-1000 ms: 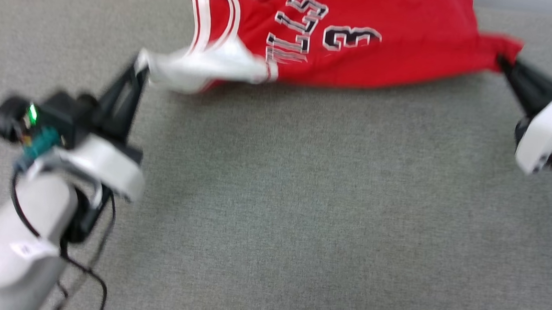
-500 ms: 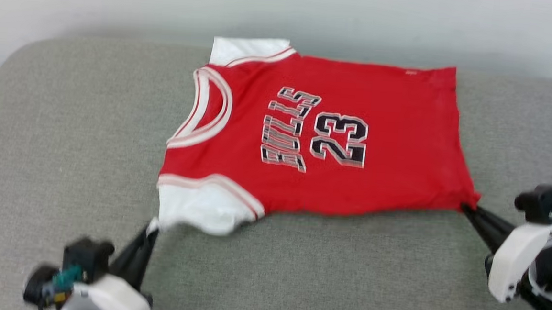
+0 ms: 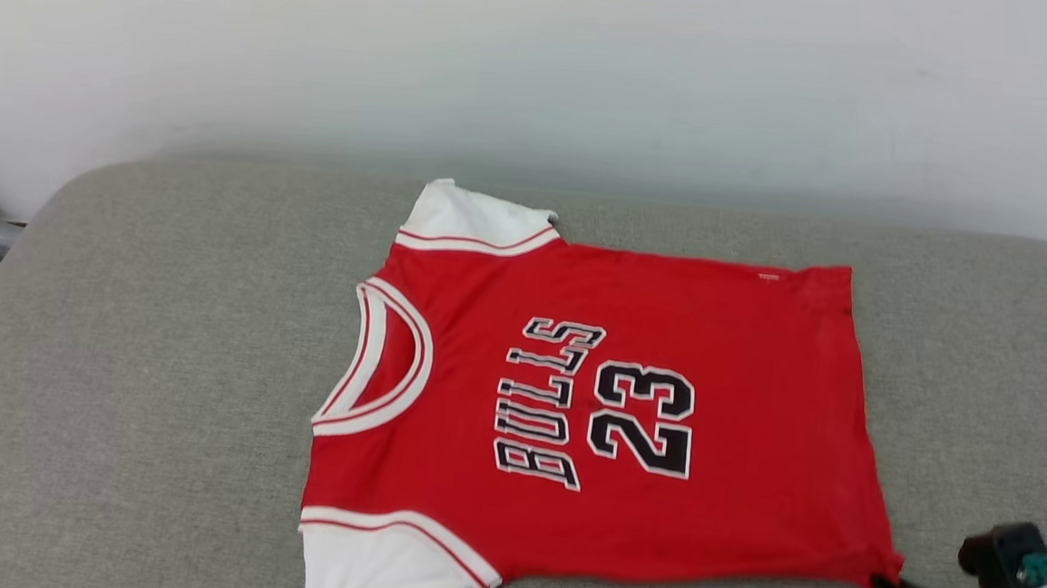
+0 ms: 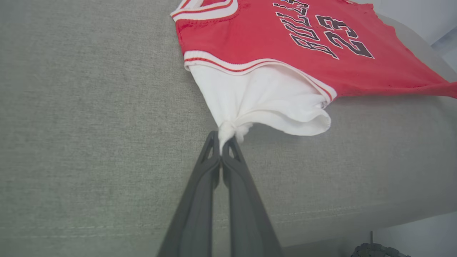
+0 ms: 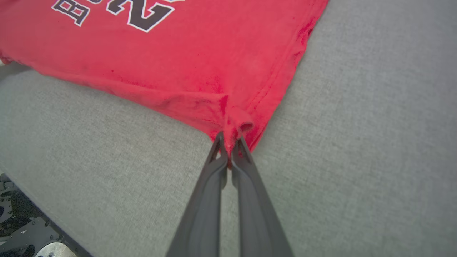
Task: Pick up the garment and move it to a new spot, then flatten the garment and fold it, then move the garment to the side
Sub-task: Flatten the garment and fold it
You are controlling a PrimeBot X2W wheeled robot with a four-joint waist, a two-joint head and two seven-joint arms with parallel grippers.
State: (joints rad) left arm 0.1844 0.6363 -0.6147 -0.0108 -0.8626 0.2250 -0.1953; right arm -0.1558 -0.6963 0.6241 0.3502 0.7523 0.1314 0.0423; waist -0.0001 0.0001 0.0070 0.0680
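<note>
Left: left tool [image 4: 222, 142], fingers together, clamped on the bunched edge of the near white sleeve [image 4: 264, 96]. Centre: red Bulls 23 jersey T-shirt [image 3: 625, 409] spread flat, lettering up, on the grey upholstered cushion [image 3: 147, 353], collar toward the left, hem toward the right, white wall [image 3: 538, 58] behind. Right: right tool [image 5: 229, 142], fingers together, clamped on the puckered near hem corner [image 5: 237, 125]

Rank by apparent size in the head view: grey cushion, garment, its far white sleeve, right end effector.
1. grey cushion
2. garment
3. far white sleeve
Unranked: right end effector. The frame's corner cuts it off and it sits nearer the camera, so I can't compare it fairly with the sleeve.
</note>
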